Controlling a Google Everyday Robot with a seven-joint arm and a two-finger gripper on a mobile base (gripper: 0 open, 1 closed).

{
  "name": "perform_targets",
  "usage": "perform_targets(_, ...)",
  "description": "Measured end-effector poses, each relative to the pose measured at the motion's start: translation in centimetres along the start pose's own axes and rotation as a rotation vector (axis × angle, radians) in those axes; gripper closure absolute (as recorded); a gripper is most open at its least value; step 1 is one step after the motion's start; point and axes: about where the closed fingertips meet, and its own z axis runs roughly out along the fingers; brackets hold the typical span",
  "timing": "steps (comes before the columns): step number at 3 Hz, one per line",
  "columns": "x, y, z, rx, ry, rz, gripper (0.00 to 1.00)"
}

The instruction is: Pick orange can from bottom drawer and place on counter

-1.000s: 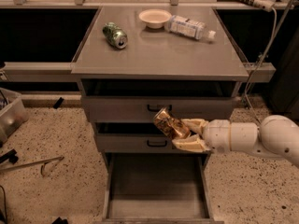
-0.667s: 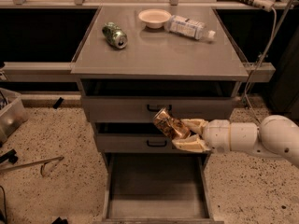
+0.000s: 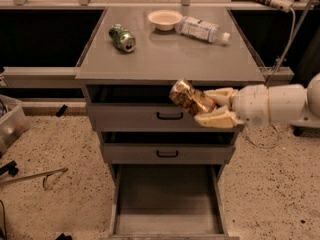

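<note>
My gripper (image 3: 212,106) comes in from the right and is shut on the orange can (image 3: 190,98), a shiny orange-gold can held tilted in front of the top drawer, just below the counter's front edge. The counter (image 3: 170,54) is the grey cabinet top. The bottom drawer (image 3: 167,201) is pulled open below, and its grey floor shows nothing on it.
On the counter lie a green can (image 3: 123,37) on its side at the back left, a white bowl (image 3: 165,19) and a plastic bottle (image 3: 202,30) on its side at the back. Two shallower drawers with black handles (image 3: 170,116) sit above the bottom drawer.
My gripper has lifted the orange can from the level of the middle drawer up to the top drawer front, close under the counter edge.
</note>
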Motion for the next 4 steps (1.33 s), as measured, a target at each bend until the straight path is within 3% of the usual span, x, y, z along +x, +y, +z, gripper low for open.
perform_targets(1, -5.7, -3.5, -1.9, -0.015, -0.013, -0.036, 1.00)
perform_targets(2, -10.6, -8.1, -1.0, -0.001, -0.045, -0.101, 1.00)
perform_targets(3, -13.8, -13.0, 2.4, 0.005, -0.089, -0.132, 1.00)
perform_targets(4, -17.8, -14.4, 3.4, 0.017, -0.145, -0.174, 1.00)
